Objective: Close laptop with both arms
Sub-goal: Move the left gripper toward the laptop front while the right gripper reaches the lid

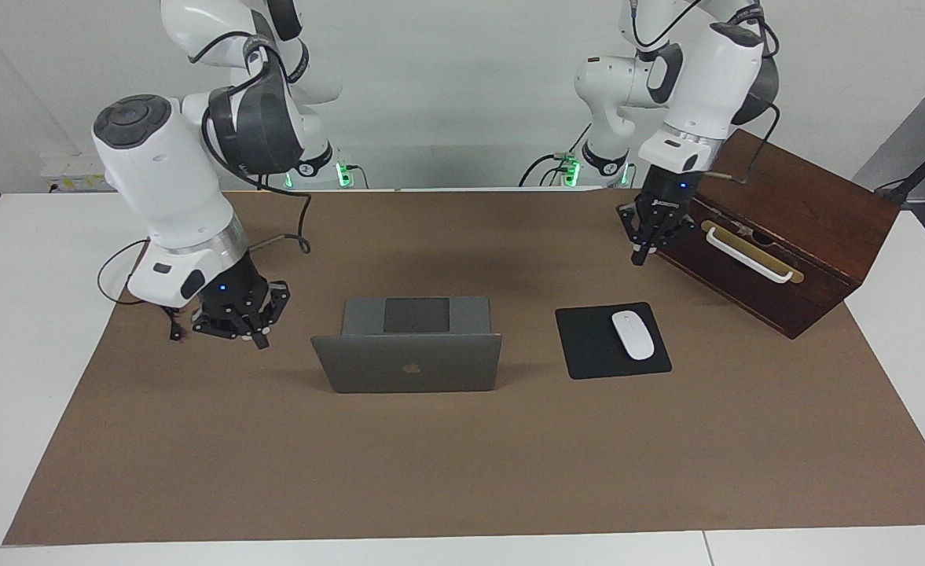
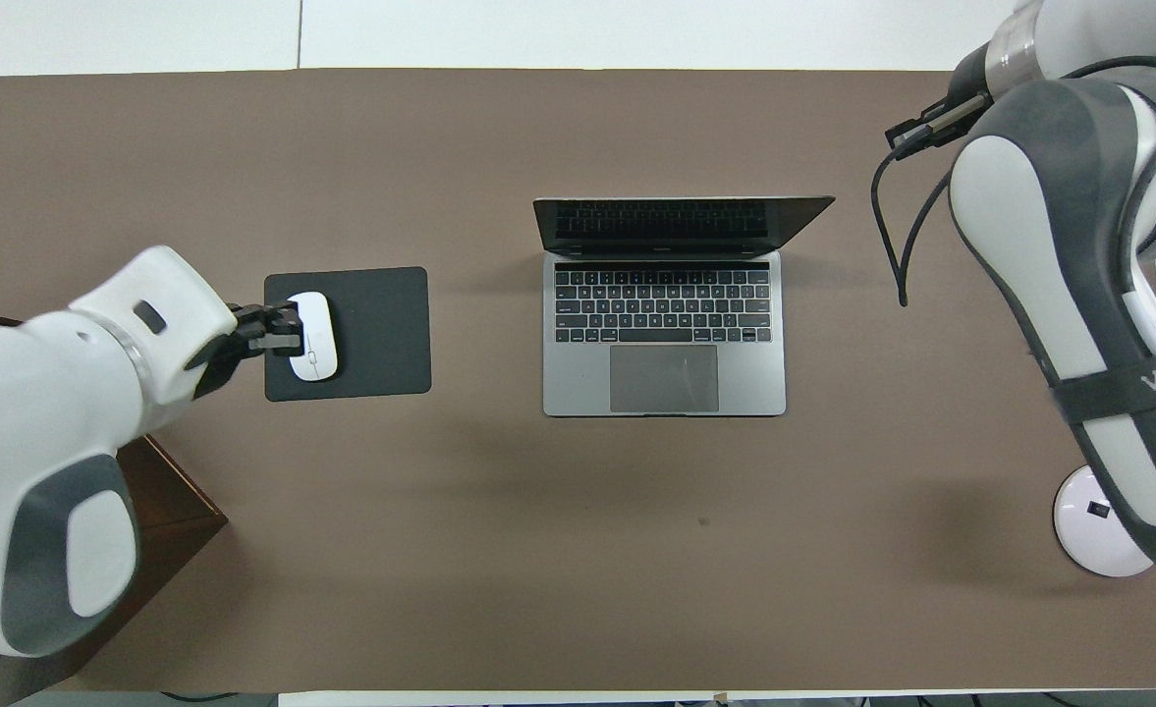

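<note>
The silver-grey laptop [image 1: 409, 367] stands open in the middle of the brown mat, its lid with the dark apple logo upright and turned away from the robots. Its dark keyboard shows in the overhead view [image 2: 664, 306]. My right gripper [image 1: 251, 334] hangs high over the mat beside the laptop, toward the right arm's end, apart from it. In the overhead view its fingers show beside its own arm. My left gripper [image 1: 641, 250] hangs in the air in front of the wooden box, and in the overhead view [image 2: 278, 329] it overlaps the mouse's edge. Neither gripper holds anything.
A black square mousepad [image 1: 588, 350] with a white mouse [image 1: 633, 335] lies beside the laptop toward the left arm's end. A dark wooden box [image 1: 808, 212] with a white handle stands tilted at that end, nearer to the robots. The brown mat [image 1: 462, 472] covers the table.
</note>
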{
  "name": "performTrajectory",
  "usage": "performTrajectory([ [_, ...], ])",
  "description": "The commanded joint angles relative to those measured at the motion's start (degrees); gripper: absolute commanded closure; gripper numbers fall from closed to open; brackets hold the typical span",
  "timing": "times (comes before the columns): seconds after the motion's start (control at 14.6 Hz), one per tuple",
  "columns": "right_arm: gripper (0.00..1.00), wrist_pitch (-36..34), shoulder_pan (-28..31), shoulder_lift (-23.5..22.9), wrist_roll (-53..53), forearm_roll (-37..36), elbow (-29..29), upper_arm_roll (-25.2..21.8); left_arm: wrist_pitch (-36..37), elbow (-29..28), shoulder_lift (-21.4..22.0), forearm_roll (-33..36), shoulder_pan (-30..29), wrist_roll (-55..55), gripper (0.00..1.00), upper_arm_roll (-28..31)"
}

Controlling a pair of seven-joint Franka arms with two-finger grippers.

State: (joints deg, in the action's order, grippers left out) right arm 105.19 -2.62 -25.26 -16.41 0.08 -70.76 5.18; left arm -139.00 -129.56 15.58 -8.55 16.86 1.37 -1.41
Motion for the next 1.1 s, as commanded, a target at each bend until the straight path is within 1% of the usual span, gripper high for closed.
performTrajectory([
  [0.0,1.0,2.3,0.5,-4.2,1.4,1.1,4.3,2.5,-10.8,-11.4,6.3,-1.1,6.6,-1.2,1.0,1.1],
  [0.21,1.0,6.1,-2.0,-6.0,7.5,1.3,4.2,2.7,-19.2,-15.6,6.2,-1.1,12.0,-1.4,1.0,1.1],
  [0.27,1.0,7.6,-2.3,-6.8,9.5,2.8,4.1,3.1,-22.2,-16.6,5.7,-1.1,13.7,-1.5,1.0,1.1],
  [0.41,1.0,8.1,-3.0,-7.2,13.1,5.9,3.7,3.0,-27.2,-18.3,3.7,-1.1,17.0,-1.5,1.0,1.1],
  [0.48,1.0,8.1,-3.1,-6.9,14.4,6.0,3.7,3.0,-30.1,-18.9,2.1,-1.1,18.5,-1.7,1.0,1.1],
  [0.55,1.0,8.1,-3.3,-6.9,15.1,6.0,3.0,3.0,-33.9,-19.2,-0.4,-1.1,20.0,-1.7,1.0,1.1],
  [0.75,1.0,9.8,-3.6,-6.7,15.9,6.0,0.4,3.0,-46.1,-19.3,-9.2,-1.1,23.6,-1.7,1.0,1.1],
  [0.89,1.0,10.3,-3.8,-6.8,16.1,6.0,-0.3,3.0,-50.7,-19.2,-12.7,-1.0,24.5,-1.7,1.0,1.1],
  [1.03,1.0,10.7,-3.8,-6.8,16.1,6.0,-1.6,3.0,-52.4,-18.6,-14.7,-0.8,25.0,-2.2,1.0,1.1],
])
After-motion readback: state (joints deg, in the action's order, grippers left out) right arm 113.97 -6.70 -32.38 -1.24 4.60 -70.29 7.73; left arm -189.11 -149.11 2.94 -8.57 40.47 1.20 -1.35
